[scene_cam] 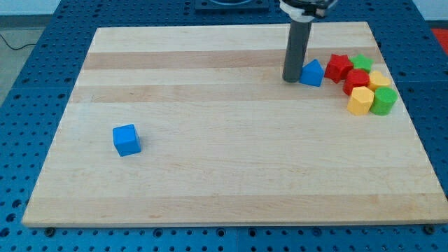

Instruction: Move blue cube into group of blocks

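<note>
A wooden board on a blue perforated bench, with the blue cube as the marker for everything else: the cube sits alone toward the view's left and lower half of the board, well apart from all other blocks; far off to the cube's right and higher in the view, my tip rests on the board, touching or just beside the left face of a blue house-shaped block; the arm carries no gripper, only the dark rod, so there are no jaws to stand apart or together. Further right of the cube again lies the group: a red star-like block just beyond the blue house-shaped block, a green block behind it, a second red block, a yellow block, a yellow hexagonal block and a green round block, all packed close. By the look of things the task has hardly begun; the cube lies nowhere near the group, nor is my tip near the cube; what seems to remain is the whole job, bringing my tip round to the cube's left side and pushing it rightward and up across the board.
</note>
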